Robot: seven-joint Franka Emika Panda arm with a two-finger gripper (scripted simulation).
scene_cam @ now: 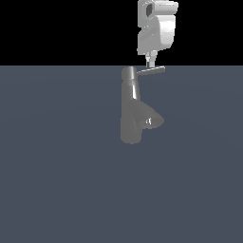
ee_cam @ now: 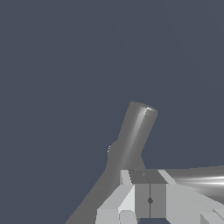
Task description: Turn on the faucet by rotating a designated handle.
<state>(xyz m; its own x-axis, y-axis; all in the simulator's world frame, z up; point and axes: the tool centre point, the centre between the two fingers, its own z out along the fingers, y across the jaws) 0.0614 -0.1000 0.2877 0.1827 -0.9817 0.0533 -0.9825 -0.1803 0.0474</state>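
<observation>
The tap (scene_cam: 131, 107) stood upright on the flat grey-blue floor (scene_cam: 57, 166), near the middle of the exterior view. Its tall body was wide at the foot and got thinner toward the top, where a round cap closed it. A short, wide spout (scene_cam: 153, 120) came out of the lower part and pointed toward the exterior view's right, a little downward.

The handle (scene_cam: 151, 71) was a thin straight rod. It came out sideways from the cap and pointed toward the exterior view's right, slightly upward at its far end.

The robot arm (scene_cam: 156, 26) came down from the upper edge of the exterior view, white and glossy. Its gripper (scene_cam: 151, 60) was directly above the rod, about at the middle of its length, and the tip seemed to touch the rod or to be just over it; I could not tell which.

In the wrist view, the two fingers (ee_cam: 131, 197) lay pressed together, with only a thin line between them, so the gripper was closed and held nothing. The bright rod (ee_cam: 197, 180) ran just beside the fingers, and the spout (ee_cam: 138, 129) showed beyond them.
</observation>
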